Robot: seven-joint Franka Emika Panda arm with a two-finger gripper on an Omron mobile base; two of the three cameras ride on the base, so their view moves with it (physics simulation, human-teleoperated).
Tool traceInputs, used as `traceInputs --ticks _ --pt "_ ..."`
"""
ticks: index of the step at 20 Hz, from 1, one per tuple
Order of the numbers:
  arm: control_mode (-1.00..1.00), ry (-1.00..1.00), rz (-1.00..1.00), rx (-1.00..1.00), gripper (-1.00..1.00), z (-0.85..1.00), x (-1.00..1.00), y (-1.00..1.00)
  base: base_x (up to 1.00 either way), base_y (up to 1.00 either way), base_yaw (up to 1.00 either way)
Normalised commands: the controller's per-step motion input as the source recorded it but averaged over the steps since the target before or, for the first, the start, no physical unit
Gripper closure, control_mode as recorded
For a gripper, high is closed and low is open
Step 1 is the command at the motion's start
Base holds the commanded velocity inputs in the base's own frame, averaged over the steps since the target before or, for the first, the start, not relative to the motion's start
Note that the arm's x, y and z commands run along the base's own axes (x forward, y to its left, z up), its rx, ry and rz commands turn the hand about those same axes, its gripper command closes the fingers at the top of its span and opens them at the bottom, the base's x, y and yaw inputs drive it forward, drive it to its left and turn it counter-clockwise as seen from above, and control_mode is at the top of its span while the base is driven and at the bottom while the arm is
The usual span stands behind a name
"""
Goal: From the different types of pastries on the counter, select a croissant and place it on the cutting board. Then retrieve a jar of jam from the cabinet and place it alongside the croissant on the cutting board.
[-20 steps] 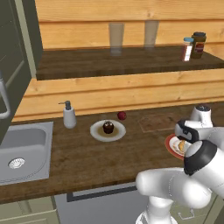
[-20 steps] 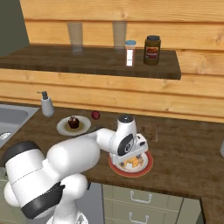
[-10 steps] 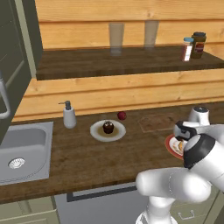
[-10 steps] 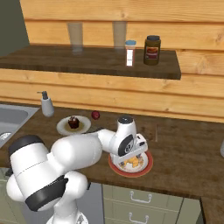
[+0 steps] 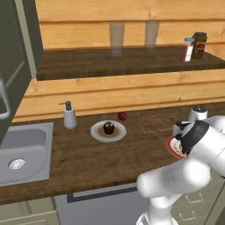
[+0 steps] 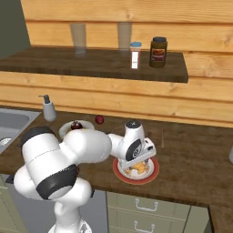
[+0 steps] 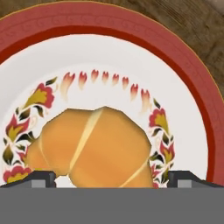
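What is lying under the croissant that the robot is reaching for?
The croissant lies on a white plate with a red rim and a ring of flower patterns. The open tool hangs right above it. The plate's middle is covered by the croissant, so it cannot be seen.

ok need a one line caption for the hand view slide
Open gripper poised directly over a croissant on a red-rimmed floral plate.

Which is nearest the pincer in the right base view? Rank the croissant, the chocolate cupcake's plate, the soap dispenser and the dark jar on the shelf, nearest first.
1. Croissant, on the red-rimmed plate right under the open pincer.
2. Chocolate cupcake's plate, to the left on the counter.
3. Soap dispenser by the sink and dark jar up on the shelf: too close to call.
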Motion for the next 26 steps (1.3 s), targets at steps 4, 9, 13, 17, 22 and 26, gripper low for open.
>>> traceInputs --ticks 4,9,13,17,22,26 --pt "-1.0 0.0 0.0 0.0 -1.0 -0.24 0.06 -0.27 0.0 0.0 0.0" --pt "-1.0 0.0 0.0 0.0 -1.0 -0.31 0.04 -0.17 0.0 0.0 0.0" --pt "-1.0 0.03 0.0 0.0 -1.0 -0.67 -0.15 -0.03 0.0 0.0 0.0" --pt "-1.0 0.05 0.0 0.0 -1.0 -0.74 -0.24 0.0 0.0 0.0 0.0" --pt "-1.0 0.03 0.0 0.01 1.0 -0.54 -0.13 0.0 0.0 0.0 0.0" --pt "-1.0 0.0 0.0 0.04 1.0 0.12 0.0 0.0 0.0 0.0 0.0"
